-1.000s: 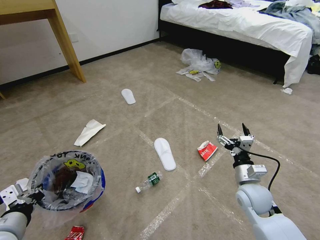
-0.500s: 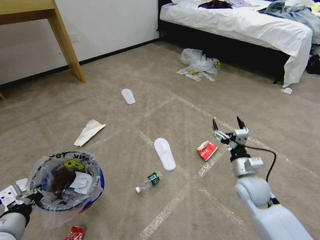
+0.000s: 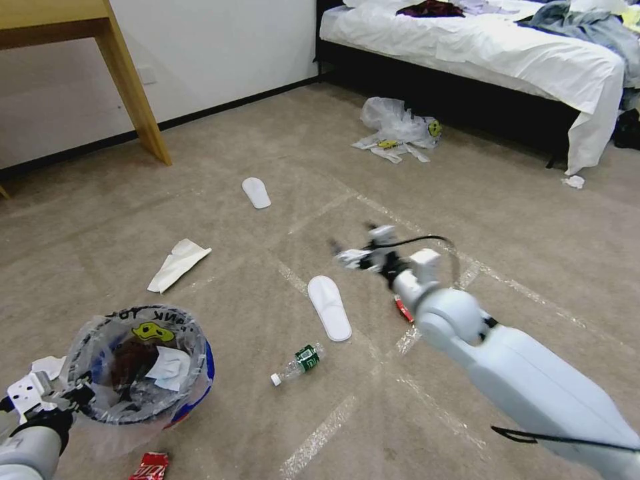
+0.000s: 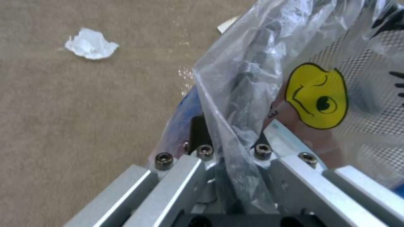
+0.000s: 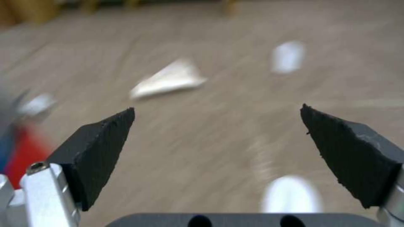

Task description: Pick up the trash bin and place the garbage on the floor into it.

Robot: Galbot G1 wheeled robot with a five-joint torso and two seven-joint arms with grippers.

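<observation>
Bin-side: left claw [image 4: 233, 176] pinches the rim of the trash bin [image 3: 143, 367] at lower left of the head view. It's light, with a slippery liner. Right claw [image 5: 219, 157] is spread, empty, above the white slipper [image 3: 329, 308] at frame centre; soft, flat, so pinch an edge.

wooden table leg [image 3: 133, 87], white-sheeted bed [image 3: 480, 47]

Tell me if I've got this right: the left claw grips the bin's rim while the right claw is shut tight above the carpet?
Not quite. The right claw is open, its black fingertips wide apart in the right wrist view. The rest holds: the left claw grips the bin by its rim, above the carpet.
</observation>
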